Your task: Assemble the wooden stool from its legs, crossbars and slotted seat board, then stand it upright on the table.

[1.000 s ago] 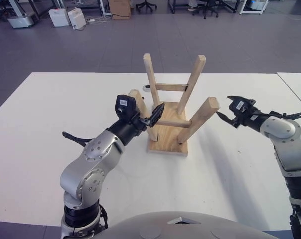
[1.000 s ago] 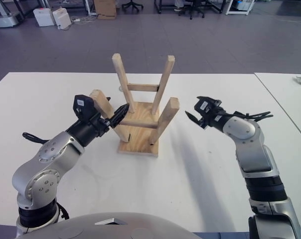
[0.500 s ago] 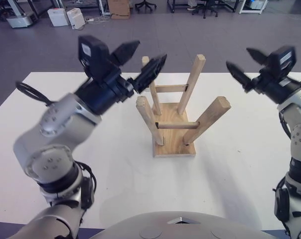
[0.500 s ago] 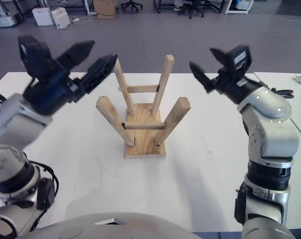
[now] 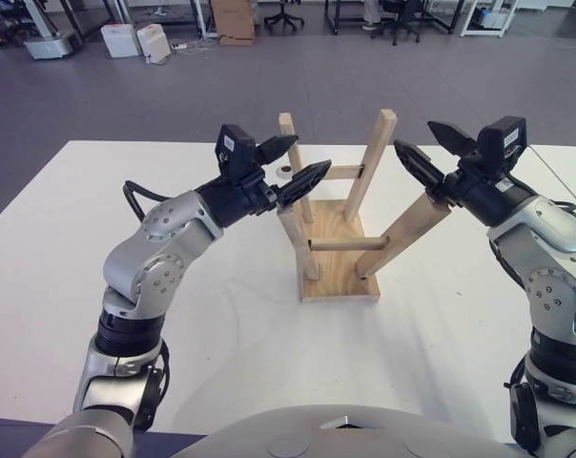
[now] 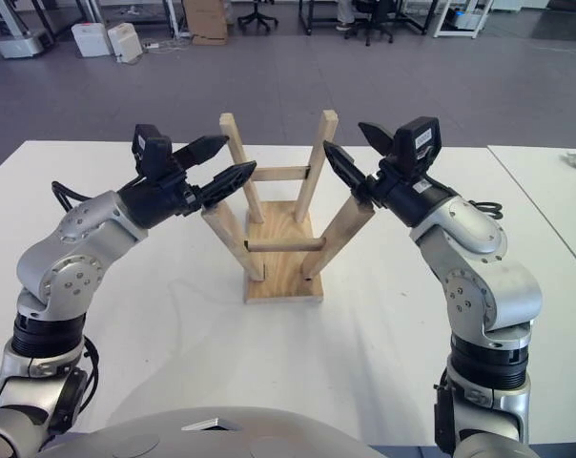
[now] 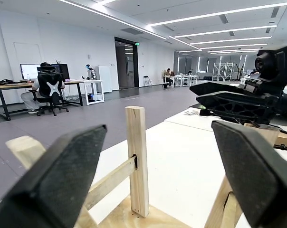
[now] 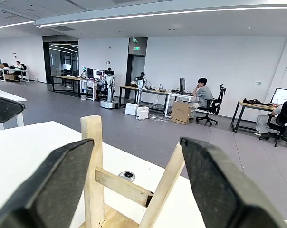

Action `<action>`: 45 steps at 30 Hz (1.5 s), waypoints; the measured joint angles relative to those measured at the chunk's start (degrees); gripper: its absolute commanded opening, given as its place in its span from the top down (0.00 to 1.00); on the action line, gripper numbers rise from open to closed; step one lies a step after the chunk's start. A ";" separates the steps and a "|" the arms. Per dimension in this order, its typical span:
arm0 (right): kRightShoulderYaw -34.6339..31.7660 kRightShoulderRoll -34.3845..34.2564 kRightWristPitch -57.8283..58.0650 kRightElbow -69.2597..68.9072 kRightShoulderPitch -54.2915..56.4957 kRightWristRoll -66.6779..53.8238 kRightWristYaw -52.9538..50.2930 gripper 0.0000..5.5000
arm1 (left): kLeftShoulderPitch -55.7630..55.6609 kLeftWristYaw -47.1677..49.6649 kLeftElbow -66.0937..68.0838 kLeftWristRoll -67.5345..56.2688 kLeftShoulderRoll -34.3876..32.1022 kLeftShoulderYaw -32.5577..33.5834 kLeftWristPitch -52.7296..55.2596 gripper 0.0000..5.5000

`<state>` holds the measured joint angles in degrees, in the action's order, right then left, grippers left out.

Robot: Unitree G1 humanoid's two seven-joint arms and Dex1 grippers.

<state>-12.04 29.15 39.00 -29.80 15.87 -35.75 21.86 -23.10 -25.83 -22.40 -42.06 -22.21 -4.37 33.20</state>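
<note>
left gripper [image 5: 313,154]: open, empty, beside stool's near-left leg | stool [image 5: 340,282]: upside down on table [image 5: 78,239], seat flat, legs up | right gripper [image 5: 413,135]: open, empty, over stool's near-right leg | risk: uneven grips during the flip would likely loosen a leg or topple it

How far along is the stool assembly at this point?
Done: the stool looks assembled, legs and crossbars fixed to the seat board, but it rests upside down on the table. In hand: nothing; the left gripper and right gripper, jaws open, hover by the tops of the two near legs. Left: flip it upright onto its legs.
</note>
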 measured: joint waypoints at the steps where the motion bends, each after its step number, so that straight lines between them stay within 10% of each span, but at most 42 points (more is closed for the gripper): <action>1: 0.18 -0.25 0.00 -0.06 0.30 -0.07 -0.02 0.38 | -0.85 0.52 1.02 0.04 0.78 0.08 0.03 0.26; 12: -2.89 1.11 4.76 -1.38 2.80 -7.70 1.44 0.38 | -4.86 6.49 -3.99 -10.03 2.43 9.16 8.66 0.26; 34: -4.26 0.27 -1.07 -4.50 -7.75 -13.80 -0.20 0.38 | -2.44 4.36 -0.38 9.06 6.02 -1.76 -2.02 0.26; 41: -12.87 4.89 -0.10 5.90 2.29 -27.11 2.32 0.38 | -13.04 3.83 -2.61 -3.00 0.86 11.57 6.90 0.26; 45: -3.03 6.11 -4.73 22.48 2.47 -13.18 10.40 0.38 | -11.91 1.89 0.28 -2.22 -5.97 16.86 7.55 0.26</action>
<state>-15.07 35.26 34.28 -7.31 18.33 -48.92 32.26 -35.01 -23.95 -22.13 -44.28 -28.18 12.49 40.75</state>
